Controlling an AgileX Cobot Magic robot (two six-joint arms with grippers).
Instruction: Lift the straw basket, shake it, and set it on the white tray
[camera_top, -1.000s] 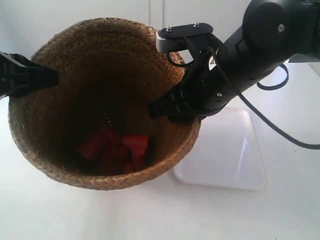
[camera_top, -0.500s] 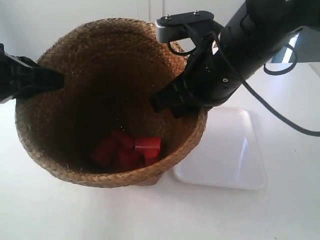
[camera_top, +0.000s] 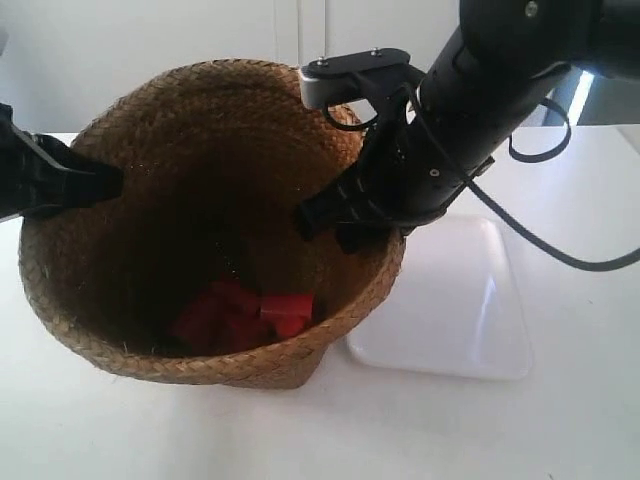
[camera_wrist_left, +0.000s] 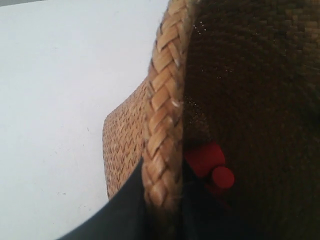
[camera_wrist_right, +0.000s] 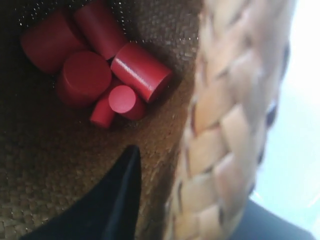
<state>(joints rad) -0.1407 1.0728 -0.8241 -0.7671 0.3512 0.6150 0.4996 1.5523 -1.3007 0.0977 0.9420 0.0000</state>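
Your wrist views settle what the exterior view hides: the left gripper (camera_wrist_left: 161, 200) pinches the straw basket (camera_top: 200, 130) by its braided rim, a finger on each side, and the right gripper (camera_wrist_right: 195, 215) clamps the rim likewise. The right wrist view picks out separate red cylinders (camera_wrist_right: 142, 77) on the basket's floor. Only the exterior view shows the white tray (camera_top: 470, 320), just beside the basket, on a white table (camera_top: 560, 430); a pale wall (camera_top: 150, 40) stands behind the basket.

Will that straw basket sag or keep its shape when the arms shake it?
It probably keeps its shape: the straw basket is pinched at just two rim spots, yet looks roughly round. Its thick braided rim suggests stiffness. Woven straw is likely light for its size, though the red cylinders inside may roll and shift the load.
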